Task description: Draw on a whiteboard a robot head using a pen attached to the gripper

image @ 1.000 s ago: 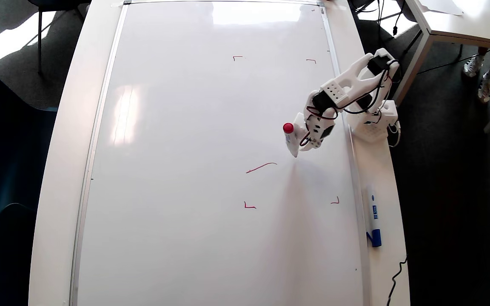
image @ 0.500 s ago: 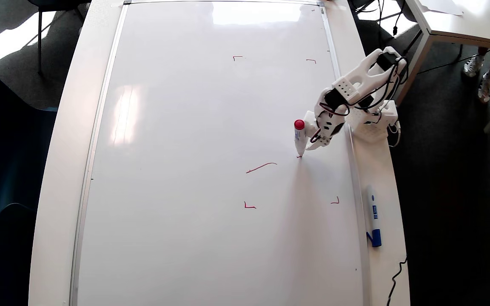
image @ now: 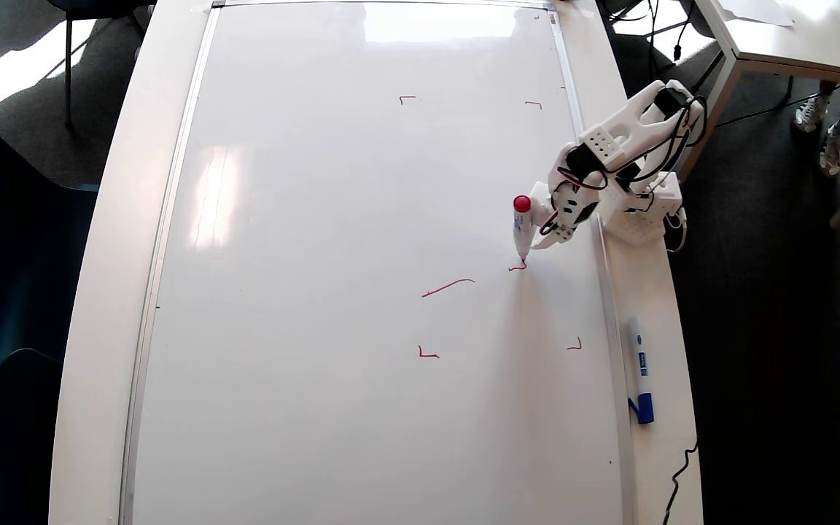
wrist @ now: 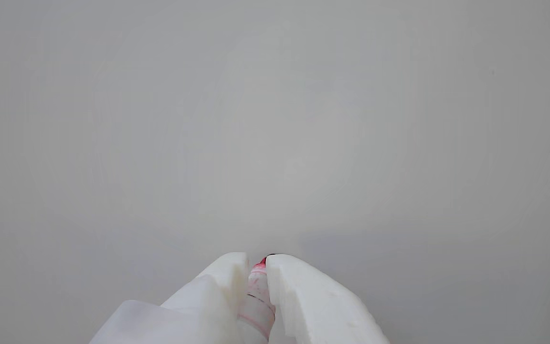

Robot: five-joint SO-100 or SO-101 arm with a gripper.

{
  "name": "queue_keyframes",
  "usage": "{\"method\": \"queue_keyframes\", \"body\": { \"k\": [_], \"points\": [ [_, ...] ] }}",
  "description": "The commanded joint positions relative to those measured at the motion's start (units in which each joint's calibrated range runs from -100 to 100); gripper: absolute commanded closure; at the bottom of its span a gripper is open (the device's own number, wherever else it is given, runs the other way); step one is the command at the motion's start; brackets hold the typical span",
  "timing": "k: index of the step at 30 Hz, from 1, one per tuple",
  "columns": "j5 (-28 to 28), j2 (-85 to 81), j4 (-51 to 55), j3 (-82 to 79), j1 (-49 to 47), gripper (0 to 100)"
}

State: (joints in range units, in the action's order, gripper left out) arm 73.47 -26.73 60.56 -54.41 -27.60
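The whiteboard (image: pixel 318 255) fills the table, with red corner marks at its right half. The white gripper (image: pixel 545 235) is shut on the pen (image: pixel 521 227), a white marker with a round red end. The pen tip touches the board at a short red squiggle (image: pixel 517 268). A red wobbly line (image: pixel 448 286) lies to its left, apart from the squiggle. No full robot head outline shows, only these strokes. In the wrist view the two white fingers (wrist: pixel 303 296) clamp the pen (wrist: pixel 256 306) over plain white board (wrist: pixel 275 119).
A white marker with a blue cap (image: pixel 639 368) lies on the table rim right of the board. The arm base (image: pixel 639 208) stands on that rim. A black cable (image: pixel 682 467) runs at the lower right. Another table (image: pixel 792 36) and someone's feet (image: pixel 821 124) are at the upper right.
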Motion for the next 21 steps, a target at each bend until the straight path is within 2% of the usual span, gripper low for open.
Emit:
{"method": "queue_keyframes", "body": {
  "k": [1, 15, 21],
  "points": [
    [0.4, -2.7, 0.4, -2.1, 2.6, 99],
    [0.5, -11.0, 0.5, -12.1, 11.7, 99],
    [5.9, -13.1, 0.5, -14.3, 23.1, 99]
  ]
}}
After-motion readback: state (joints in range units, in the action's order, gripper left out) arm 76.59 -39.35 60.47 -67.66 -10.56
